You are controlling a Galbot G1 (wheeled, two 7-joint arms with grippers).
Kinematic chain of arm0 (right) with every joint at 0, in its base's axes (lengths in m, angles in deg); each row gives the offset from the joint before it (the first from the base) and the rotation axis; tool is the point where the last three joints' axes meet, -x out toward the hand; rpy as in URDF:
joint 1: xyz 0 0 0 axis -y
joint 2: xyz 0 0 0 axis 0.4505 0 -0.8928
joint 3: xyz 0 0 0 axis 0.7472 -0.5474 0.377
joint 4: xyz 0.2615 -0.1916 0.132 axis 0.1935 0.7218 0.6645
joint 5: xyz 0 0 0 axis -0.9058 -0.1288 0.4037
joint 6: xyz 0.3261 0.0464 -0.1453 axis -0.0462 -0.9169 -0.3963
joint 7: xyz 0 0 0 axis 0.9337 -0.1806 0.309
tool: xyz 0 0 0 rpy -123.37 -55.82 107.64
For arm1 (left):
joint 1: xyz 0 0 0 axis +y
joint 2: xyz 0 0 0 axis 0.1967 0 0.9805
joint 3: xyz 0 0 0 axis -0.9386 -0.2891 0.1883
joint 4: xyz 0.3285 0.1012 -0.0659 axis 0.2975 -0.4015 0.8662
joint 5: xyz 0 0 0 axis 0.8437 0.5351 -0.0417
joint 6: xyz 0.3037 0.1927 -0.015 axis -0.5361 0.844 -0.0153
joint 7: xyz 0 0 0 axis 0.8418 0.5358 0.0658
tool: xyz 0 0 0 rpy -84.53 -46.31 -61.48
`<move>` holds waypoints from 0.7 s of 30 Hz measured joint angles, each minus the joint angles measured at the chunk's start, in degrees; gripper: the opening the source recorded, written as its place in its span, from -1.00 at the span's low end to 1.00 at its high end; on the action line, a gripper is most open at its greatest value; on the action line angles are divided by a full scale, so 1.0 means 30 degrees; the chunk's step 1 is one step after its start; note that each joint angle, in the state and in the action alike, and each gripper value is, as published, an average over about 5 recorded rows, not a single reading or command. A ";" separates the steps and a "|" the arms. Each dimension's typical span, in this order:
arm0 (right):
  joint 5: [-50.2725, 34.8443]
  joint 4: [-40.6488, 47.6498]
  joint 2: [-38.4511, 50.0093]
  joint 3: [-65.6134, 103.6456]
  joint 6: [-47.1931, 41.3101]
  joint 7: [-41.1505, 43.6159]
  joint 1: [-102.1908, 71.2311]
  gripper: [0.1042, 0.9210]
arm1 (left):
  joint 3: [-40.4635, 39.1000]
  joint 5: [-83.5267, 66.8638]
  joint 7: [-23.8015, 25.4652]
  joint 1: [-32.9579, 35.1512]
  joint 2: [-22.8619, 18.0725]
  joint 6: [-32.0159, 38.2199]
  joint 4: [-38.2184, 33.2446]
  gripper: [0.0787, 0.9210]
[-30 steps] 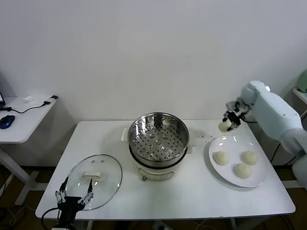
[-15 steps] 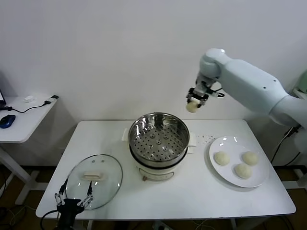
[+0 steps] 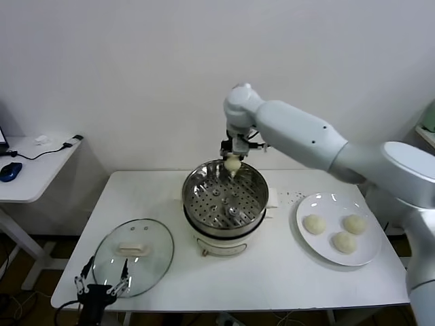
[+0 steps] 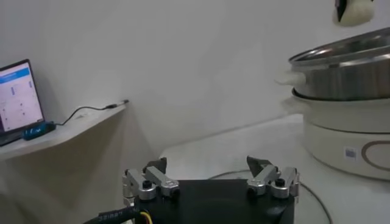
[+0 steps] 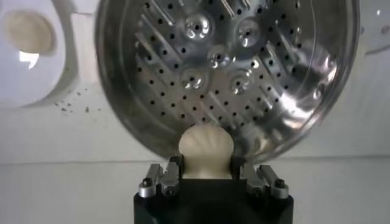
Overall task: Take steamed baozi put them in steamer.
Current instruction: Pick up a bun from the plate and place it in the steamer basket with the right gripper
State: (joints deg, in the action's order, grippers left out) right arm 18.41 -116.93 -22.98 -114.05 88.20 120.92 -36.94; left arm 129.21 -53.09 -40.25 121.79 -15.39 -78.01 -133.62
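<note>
- Head view: the right pincer (image 3: 233, 163) hangs over the steamer (image 3: 225, 200), above its rim at about 12 o'clock, clenched on one bun (image 3: 233, 164). Three more buns (image 3: 313, 224) lie on the plate (image 3: 370, 255) at 3 o'clock of the steamer, all on the white surface (image 3: 285, 272). The glass lid (image 3: 132, 257) rests at 8 o'clock, and the left pincer (image 3: 103, 280) idles at the lid's near edge.
- Left wrist view: the left pincer (image 4: 210, 180) is released, fingers spread wide and holding nothing. It shows the steamer (image 4: 344, 131) side-on, with the carried bun (image 4: 354, 11) clearly above the rim, a height the head view cannot give.
- Right wrist view: the bun (image 5: 205, 149) sits squeezed between the fingers (image 5: 163, 178), and the perforated floor (image 5: 225, 67) lies bare. Only here is it plain that the bun hangs over the rim's edge, not the middle.
- Risk: letting go here could drop the bun onto the rim and bounce it outside; a tight squeeze may dent the soft dough.
</note>
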 measured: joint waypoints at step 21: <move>0.1447 0.1476 -0.0917 0.0899 0.0764 -0.0443 -0.1479 0.70 | 0.0030 -0.0082 -0.0006 0.0092 0.0000 0.0048 0.0219 0.77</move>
State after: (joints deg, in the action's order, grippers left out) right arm 22.75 -112.51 -25.73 -111.35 90.49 119.59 -41.37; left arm 129.30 -53.33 -40.27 122.06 -15.39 -77.86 -132.97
